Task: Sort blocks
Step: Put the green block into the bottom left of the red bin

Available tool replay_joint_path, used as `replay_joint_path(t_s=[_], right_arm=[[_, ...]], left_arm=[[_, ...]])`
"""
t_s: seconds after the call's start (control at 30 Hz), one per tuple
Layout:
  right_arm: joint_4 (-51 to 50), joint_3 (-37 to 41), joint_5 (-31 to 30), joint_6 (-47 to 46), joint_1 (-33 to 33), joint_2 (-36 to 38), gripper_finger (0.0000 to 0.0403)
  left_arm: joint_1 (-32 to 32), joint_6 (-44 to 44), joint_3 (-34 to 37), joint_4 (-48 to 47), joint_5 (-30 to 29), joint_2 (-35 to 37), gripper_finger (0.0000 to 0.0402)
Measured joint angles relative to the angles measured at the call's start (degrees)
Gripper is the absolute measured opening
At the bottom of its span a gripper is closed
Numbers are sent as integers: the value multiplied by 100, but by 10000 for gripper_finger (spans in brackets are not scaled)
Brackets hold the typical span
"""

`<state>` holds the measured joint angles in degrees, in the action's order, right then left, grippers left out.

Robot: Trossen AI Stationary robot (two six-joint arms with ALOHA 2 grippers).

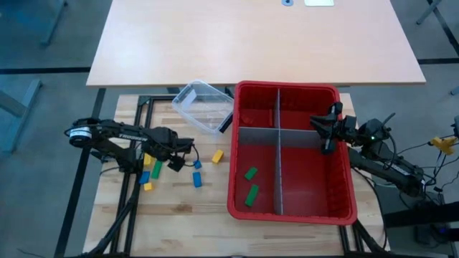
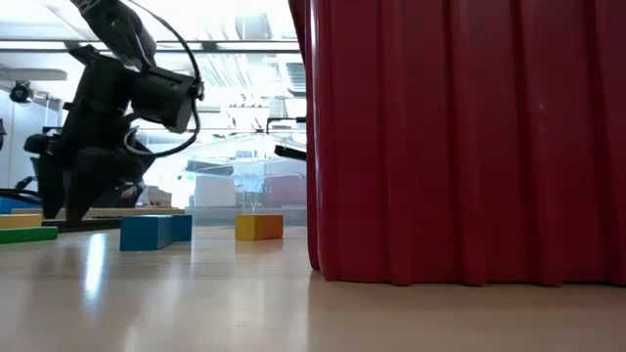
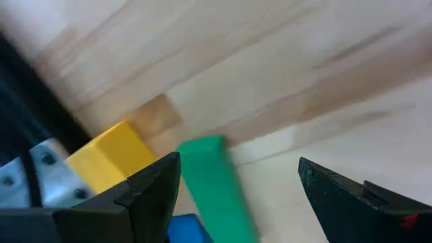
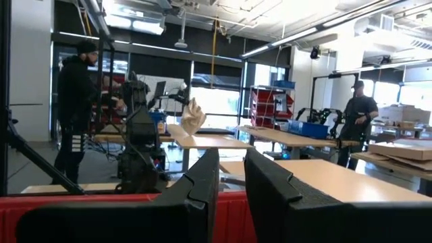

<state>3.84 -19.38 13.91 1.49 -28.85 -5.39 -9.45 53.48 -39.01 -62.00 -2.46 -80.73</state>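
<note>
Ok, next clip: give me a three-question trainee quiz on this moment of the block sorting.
1. True or false: the left gripper has its fingers open around a green plastic bar block on the wooden table.
2. How many small green plastic blocks lie in the red plastic divided bin?
3. Multiple choice: the right gripper is (A) over the bin near its grey divider, empty, (B) holding a yellow block on the table, (C) inside the clear plastic tub.

Key: 1 false; 2 two, both in one compartment; 3 A.
</note>
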Motion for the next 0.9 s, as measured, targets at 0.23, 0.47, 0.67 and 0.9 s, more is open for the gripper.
replay_joint_path(t_s=[0.23, 0.47, 0.67, 0.9], right_arm=[[-1, 0, 0, -38, -1, -2, 67], [5, 0, 0, -38, -1, -2, 63], [2, 0, 0, -40, -1, -2, 49], [-4, 0, 2, -40, 1, -2, 56]], left_arm=[[2, 457, 590, 178, 323, 17, 274], [2, 465, 592, 258, 390, 13, 273], [4, 490, 529, 525, 750, 4, 203], [4, 460, 676, 877, 1190, 22, 95]])
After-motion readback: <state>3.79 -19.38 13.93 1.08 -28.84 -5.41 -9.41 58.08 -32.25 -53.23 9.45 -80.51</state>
